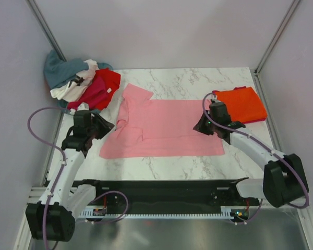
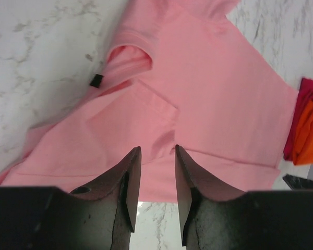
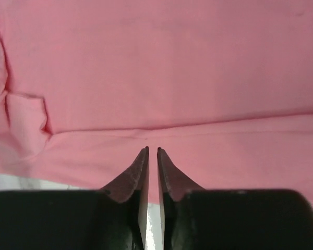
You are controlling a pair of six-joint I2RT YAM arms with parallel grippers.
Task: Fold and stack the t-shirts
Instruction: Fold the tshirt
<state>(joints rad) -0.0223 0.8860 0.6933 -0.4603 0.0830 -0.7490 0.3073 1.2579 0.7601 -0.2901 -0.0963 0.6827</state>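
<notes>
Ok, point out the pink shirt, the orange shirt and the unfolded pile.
pink shirt [image 1: 167,127]: top external view, middle of its body.
orange shirt [image 1: 241,103]: top external view, centre of its folded top.
unfolded pile [image 1: 81,83]: top external view, middle of the heap.

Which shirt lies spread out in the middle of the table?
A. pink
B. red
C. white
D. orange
A: the pink shirt lies spread flat in the middle, while the orange shirt sits folded at the far right and the red shirt and white shirt are bunched together at the far left.
</notes>
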